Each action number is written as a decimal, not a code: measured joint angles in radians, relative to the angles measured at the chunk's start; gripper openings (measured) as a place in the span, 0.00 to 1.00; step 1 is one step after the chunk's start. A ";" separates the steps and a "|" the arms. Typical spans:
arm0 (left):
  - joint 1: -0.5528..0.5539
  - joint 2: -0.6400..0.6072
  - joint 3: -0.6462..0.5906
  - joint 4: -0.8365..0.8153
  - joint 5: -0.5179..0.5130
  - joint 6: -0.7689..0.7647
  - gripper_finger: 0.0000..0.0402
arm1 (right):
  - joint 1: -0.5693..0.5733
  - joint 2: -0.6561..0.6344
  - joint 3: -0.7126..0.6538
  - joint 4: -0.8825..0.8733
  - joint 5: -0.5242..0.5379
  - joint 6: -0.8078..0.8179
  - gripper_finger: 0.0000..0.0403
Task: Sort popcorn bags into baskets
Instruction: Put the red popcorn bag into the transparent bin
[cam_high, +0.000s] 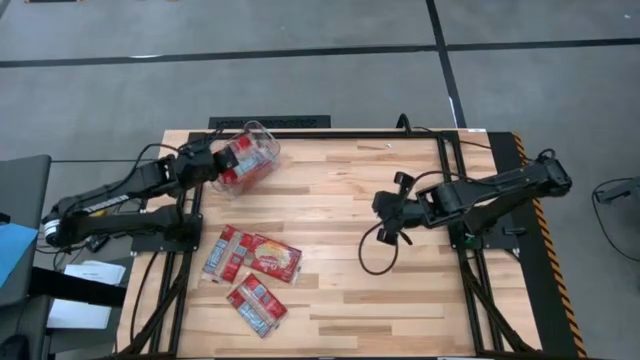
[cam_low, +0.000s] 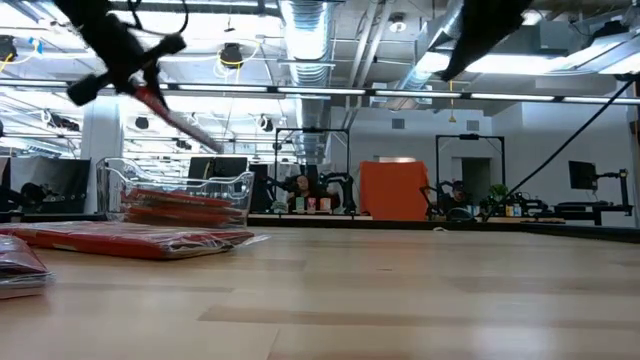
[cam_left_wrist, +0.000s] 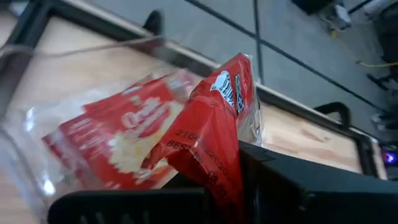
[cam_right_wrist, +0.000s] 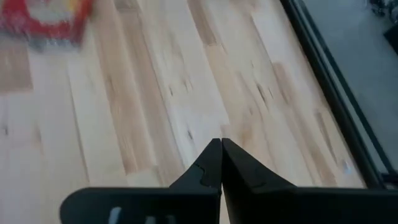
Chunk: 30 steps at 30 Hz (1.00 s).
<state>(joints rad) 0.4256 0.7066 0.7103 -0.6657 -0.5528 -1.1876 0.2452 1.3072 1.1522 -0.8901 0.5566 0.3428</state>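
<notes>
A clear plastic bin (cam_high: 262, 140) stands at the table's far left, with red popcorn packets (cam_low: 175, 205) lying in it. My left gripper (cam_high: 213, 163) is above the bin, shut on one red packet (cam_left_wrist: 214, 118). It shows at the top left of the low view (cam_low: 125, 60), with the packet (cam_low: 175, 115) slanting down from it above the bin (cam_low: 230, 185). Three more red packets (cam_high: 252, 256) lie flat on the table's near left. My right gripper (cam_high: 385, 228) is shut and empty above the table's middle right, and its own view (cam_right_wrist: 221, 163) shows bare wood below it. My left gripper pinches one end of the red packet (cam_left_wrist: 208, 165) between its two fingers, and the film is crumpled there. The packet is lifted clear. Its free end (cam_low: 205, 135) slants downward away from the fingers, above the bin's rim.
The loose packets on the near left (cam_high: 257, 303) show in the low view as a flat red layer (cam_low: 120, 238). A dark cable loop (cam_high: 377, 256) hangs under the right arm. Black frame rails (cam_high: 455, 180) run along the table's sides. Bare wood lies between the arms.
</notes>
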 joint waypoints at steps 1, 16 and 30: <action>0.007 -0.003 -0.024 0.004 0.004 -0.014 0.01 | -0.001 0.014 0.001 0.001 0.004 0.000 0.05; 0.116 0.004 -0.238 0.267 -0.035 -0.055 0.09 | -0.003 0.055 0.002 -0.039 -0.010 0.050 0.11; 0.163 -0.038 -0.135 0.265 0.252 0.178 0.54 | -0.004 0.055 0.001 0.182 -0.074 -0.055 0.13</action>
<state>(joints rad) 0.5885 0.6688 0.5750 -0.4004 -0.3004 -1.0094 0.2417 1.3624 1.1534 -0.7078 0.4822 0.2874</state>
